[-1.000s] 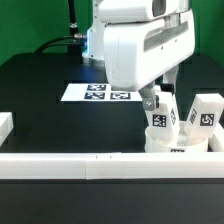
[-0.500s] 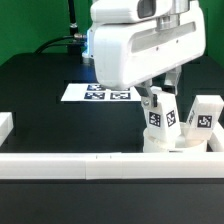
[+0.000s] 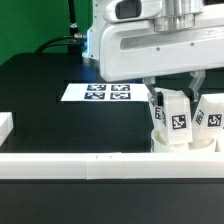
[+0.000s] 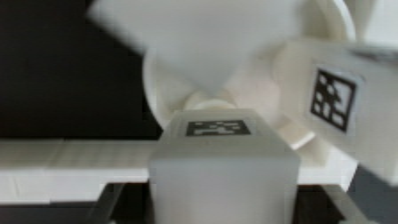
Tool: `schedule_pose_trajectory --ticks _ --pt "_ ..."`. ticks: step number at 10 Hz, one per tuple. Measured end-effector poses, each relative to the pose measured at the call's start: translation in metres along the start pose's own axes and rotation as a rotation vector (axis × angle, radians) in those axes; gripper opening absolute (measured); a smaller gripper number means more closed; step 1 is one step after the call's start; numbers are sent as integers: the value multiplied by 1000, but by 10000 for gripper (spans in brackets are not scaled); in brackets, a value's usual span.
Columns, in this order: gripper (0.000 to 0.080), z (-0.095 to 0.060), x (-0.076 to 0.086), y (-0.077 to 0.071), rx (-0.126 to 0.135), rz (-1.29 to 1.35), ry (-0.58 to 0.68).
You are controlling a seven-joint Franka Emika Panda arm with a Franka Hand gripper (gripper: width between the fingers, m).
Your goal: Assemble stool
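Now the big arm [image 3: 150,40] hangs over the seat [image 3: 180,140] by the rail [image 3: 100,163]. Tagged legs [image 3: 175,112] stand in it (no words to read). Gripper [image 3: 170,95]: shut on one leg.

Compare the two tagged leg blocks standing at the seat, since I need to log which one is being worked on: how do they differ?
The leg in the gripper sits between the gripper fingers, while the free leg stands untouched. The leg in the gripper is nearer the exterior view's left; the free leg is at its right edge, partly cut off. Both are white blocks with black-and-white tags, standing on the seat, slightly tilted.
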State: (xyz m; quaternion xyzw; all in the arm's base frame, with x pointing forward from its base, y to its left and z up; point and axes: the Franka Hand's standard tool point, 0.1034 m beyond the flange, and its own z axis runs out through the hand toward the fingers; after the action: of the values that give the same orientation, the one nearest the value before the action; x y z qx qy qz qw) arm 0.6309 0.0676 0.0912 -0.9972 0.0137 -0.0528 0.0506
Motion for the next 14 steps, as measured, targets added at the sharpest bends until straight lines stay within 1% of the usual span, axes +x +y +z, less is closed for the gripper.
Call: schedule_pose_trajectory --ticks 2,5,6,10,11,12,14 --pt "334 1 1 -11 2 209 11" --pt "334 5 -1 -35 5 492 4" --pt "334 6 -2 -38 4 575 3" --pt "334 7 -4 -46 17 899 0" --pt "335 7 -4 -47 24 983 -2" --pt "335 7 -4 -47 30 1020 -5" --pt "335 7 -4 -47 30 1006 -6"
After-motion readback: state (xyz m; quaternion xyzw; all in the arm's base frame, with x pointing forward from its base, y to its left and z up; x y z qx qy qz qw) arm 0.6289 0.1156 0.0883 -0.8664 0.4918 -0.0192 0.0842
